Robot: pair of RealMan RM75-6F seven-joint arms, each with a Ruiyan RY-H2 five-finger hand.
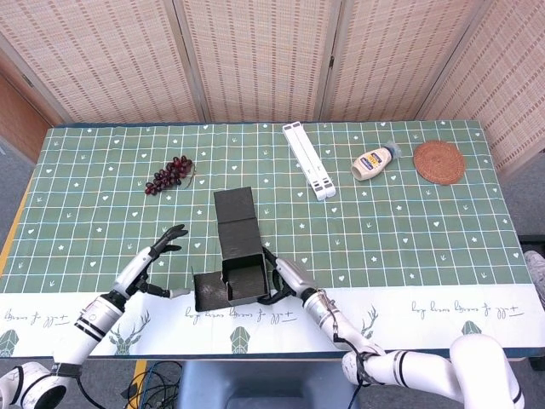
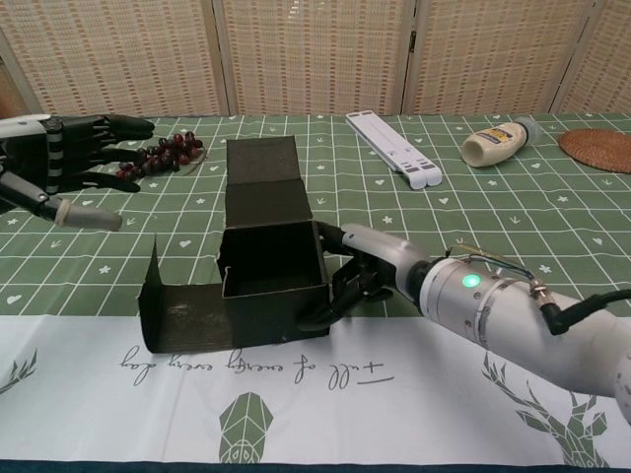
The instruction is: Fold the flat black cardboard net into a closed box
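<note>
Your right hand (image 2: 347, 279) presses its fingers against the right wall of the half-folded black cardboard box (image 2: 268, 271), which sits near the table's front edge on the green checked tablecloth (image 1: 409, 230). Your left hand (image 1: 152, 266) hovers left of the box, fingers spread, holding nothing.

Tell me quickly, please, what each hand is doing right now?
Left hand: open, holding nothing.
Right hand: fingers against the box, grip unclear.
</note>
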